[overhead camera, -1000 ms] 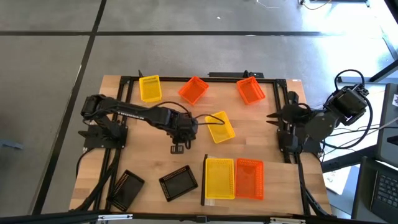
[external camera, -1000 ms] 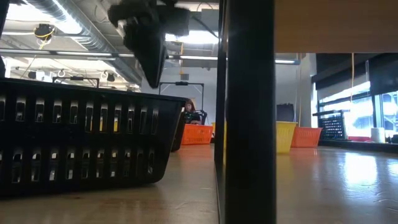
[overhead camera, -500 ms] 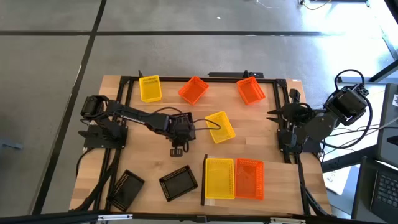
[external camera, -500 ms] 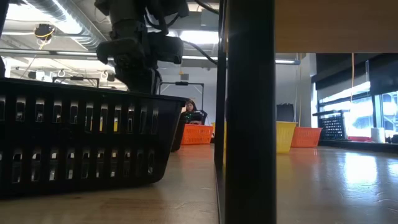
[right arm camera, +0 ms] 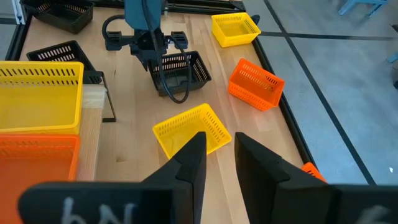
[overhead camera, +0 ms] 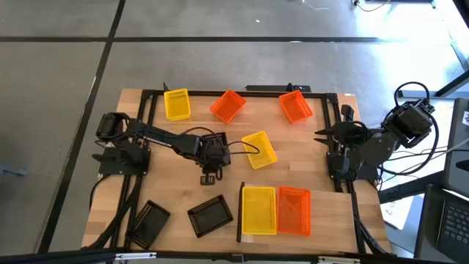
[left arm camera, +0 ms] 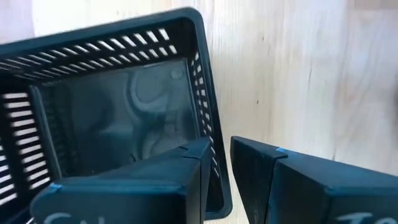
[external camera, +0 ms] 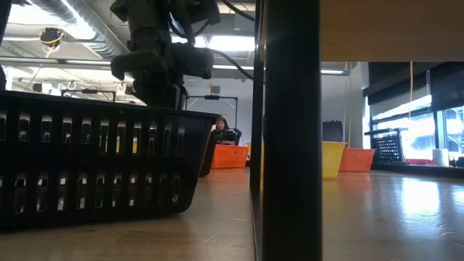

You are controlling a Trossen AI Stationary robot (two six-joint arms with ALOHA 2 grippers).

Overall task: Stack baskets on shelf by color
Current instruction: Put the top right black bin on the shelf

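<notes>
The left gripper was positioned over the middle of the tabletop, its fingers narrowly parted and straddling one side wall of a black basket, one finger inside and one outside. Whether the fingers pressed the wall could not be told. That basket sat upright with its open side up, just beside a tilted yellow basket whose long axis ran diagonally across the boards.

The shelf lay at the near edge, its long axis crossing the tabletop. A yellow basket and an orange basket stood on it side by side, touching, long axes perpendicular to the shelf's.

Two further black baskets rested left of the shelf, both skewed. Along the far edge lay a yellow basket and two orange baskets, well apart.

The right gripper waited at the right edge of the tabletop, fingers slightly apart and holding nothing.

The surface was pale wooden planking bordered by a dark frame. The floor beyond was grey. In the low view, a person sat in the background under ceiling ducts.
</notes>
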